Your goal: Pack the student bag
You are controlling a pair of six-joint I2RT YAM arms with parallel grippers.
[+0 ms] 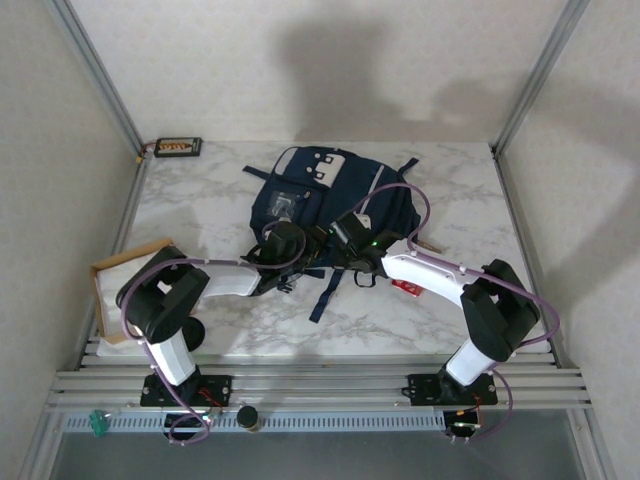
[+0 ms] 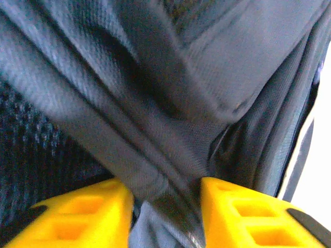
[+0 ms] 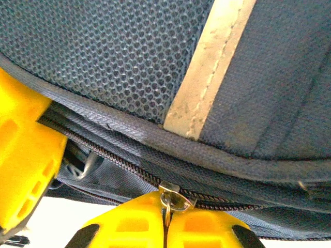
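student bag near edge hidden under right arm, red item unidentifiable

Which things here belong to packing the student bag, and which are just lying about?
In the job: student bag; its zip pull, pinched by the right end effector; left end effector, around a fabric fold.
Lying about: cardboard tray, left; dark case, back left; red item by the right arm.

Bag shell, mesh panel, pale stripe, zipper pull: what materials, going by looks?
The student bag shell looks like navy woven synthetic, likely nylon or polyester: matte, weave visible. The mesh panel is honeycomb knit. The pale stripe is a stitched cream strip, perhaps vinyl or reflective tape, scuffed. The zipper pull looks like shiny metal.
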